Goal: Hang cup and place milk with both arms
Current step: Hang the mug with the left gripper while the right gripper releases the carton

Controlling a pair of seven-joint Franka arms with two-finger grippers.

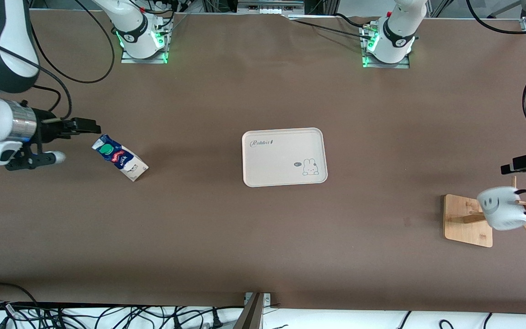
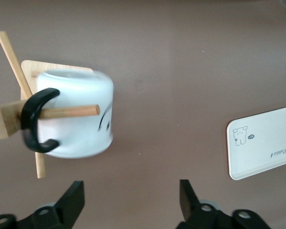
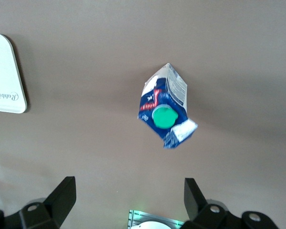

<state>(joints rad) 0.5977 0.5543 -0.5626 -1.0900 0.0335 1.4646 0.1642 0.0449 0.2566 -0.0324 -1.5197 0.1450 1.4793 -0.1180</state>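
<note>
Milk (image 1: 119, 158) on table; tray (image 1: 284, 157) lettered "Rabbit".

The cup (image 1: 502, 208) appears motion-blurred in both views; the left gripper (image 1: 525, 164) is cut off at the front view's edge.

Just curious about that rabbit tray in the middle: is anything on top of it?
Nothing sits on the white rectangular rabbit-print tray. The blue-and-white milk carton with a green cap stands on the brown table, toward the right arm's end.
</note>
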